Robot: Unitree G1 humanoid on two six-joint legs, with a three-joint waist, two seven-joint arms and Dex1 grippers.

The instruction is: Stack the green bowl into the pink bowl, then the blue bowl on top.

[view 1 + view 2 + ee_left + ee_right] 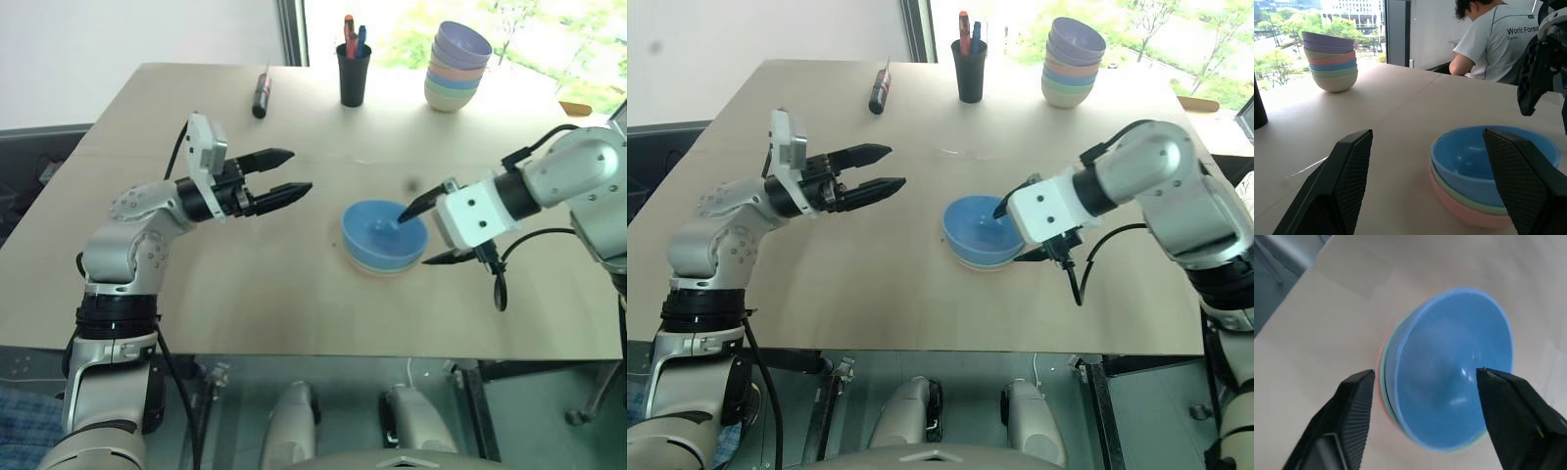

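Observation:
The blue bowl (382, 231) sits nested on top of the green bowl (1450, 190), which rests in the pink bowl (1462, 213), near the middle of the table (245, 284). Only thin green and pink rims show under the blue one. My right gripper (416, 238) is open at the stack's right side, one finger over the blue bowl's inside and the other outside its rim. In the right wrist view the gripper (1425, 373) looks down on the stack, fingers spread to either side. My left gripper (298, 170) hangs open to the left of the stack, apart from it and pointing toward it.
A tall stack of pastel bowls (458, 67) stands at the far right of the table, a black pen cup (354, 73) at the far middle and a dark marker (262, 93) to its left. A person in a white shirt (1493, 39) sits beyond the table.

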